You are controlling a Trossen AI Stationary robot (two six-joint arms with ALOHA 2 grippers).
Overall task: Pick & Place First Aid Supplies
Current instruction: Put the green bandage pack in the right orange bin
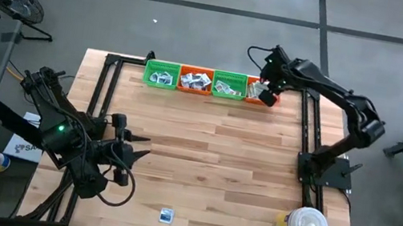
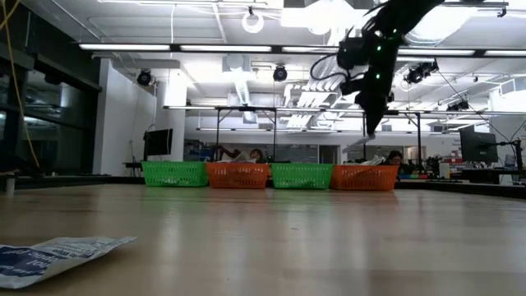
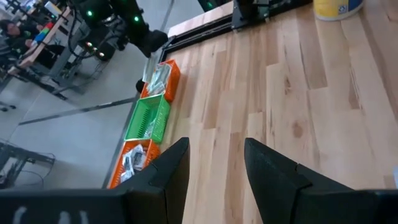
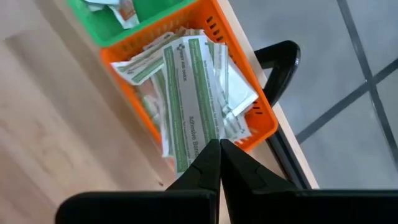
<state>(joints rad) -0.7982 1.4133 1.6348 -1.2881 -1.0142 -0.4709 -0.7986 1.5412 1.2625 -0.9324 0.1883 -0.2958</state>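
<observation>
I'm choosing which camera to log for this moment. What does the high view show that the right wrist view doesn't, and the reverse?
Only the high view shows the whole table, all four baskets, the left end effector open above bare wood, a lone packet near the front edge and the white container. Only the right wrist view shows the right end effector shut on a green-striped strip, which hangs over the strips piled in the basket. Both show the end orange basket and the green basket beside it.

Green-striped strip packet (image 4: pixel 191 93) hanging over packet-filled orange basket (image 4: pixel 261 127).
</observation>
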